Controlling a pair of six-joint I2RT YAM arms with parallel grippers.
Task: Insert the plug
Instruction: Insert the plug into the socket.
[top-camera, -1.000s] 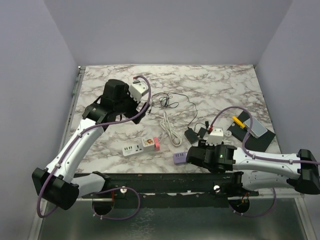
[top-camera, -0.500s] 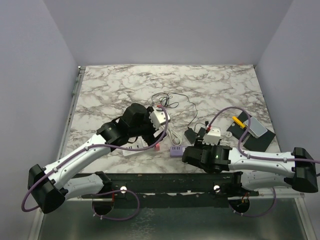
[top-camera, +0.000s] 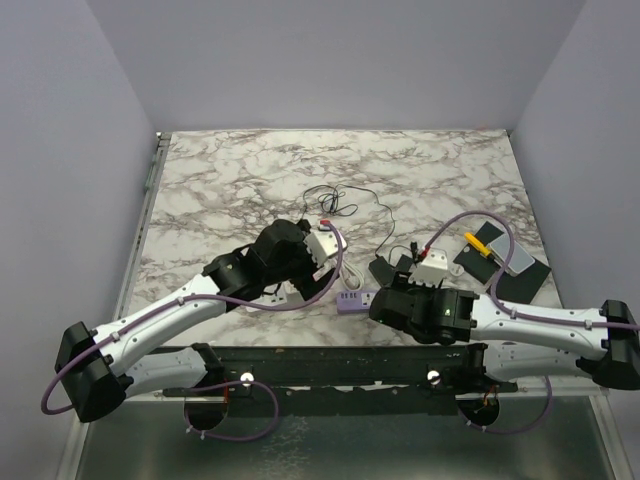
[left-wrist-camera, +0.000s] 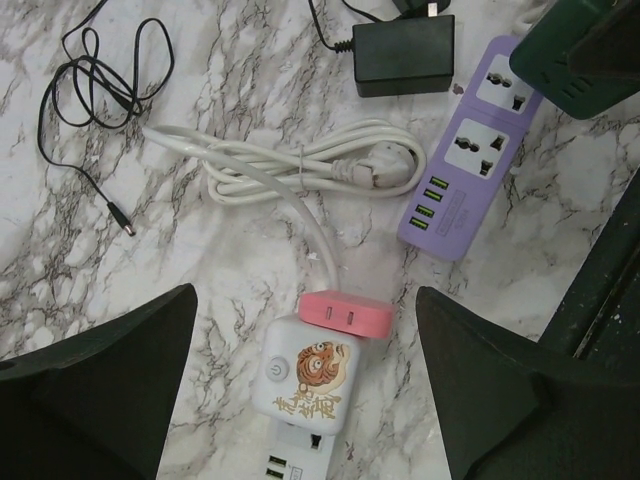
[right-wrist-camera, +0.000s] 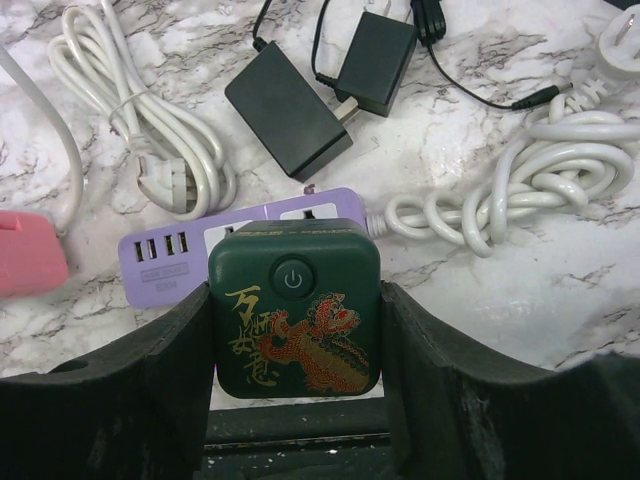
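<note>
My right gripper (right-wrist-camera: 295, 345) is shut on a dark green cube adapter (right-wrist-camera: 295, 310) with a dragon print. The adapter sits over the cable end of the purple power strip (right-wrist-camera: 170, 255), which also shows in the top view (top-camera: 352, 301). My left gripper (left-wrist-camera: 305, 385) is open, with its fingers wide on either side of a white cube adapter (left-wrist-camera: 310, 380) with a tiger print. The white cube sits on a white power strip (left-wrist-camera: 300, 460), and a pink plug (left-wrist-camera: 347, 315) lies against the cube's right side. The left gripper touches none of them.
A coiled white cable (left-wrist-camera: 300, 170), two black adapters (right-wrist-camera: 288, 120) (right-wrist-camera: 375, 60) and a thin black cable (left-wrist-camera: 100, 70) lie behind the strips. Another coiled white cable (right-wrist-camera: 510, 190) lies to the right. A yellow item on dark pads (top-camera: 480, 245) is at the far right.
My left arm swung from the back left down to the centre front and now hovers over the white cube. My right gripper shifted slightly left and away with the green cube and the purple strip.
</note>
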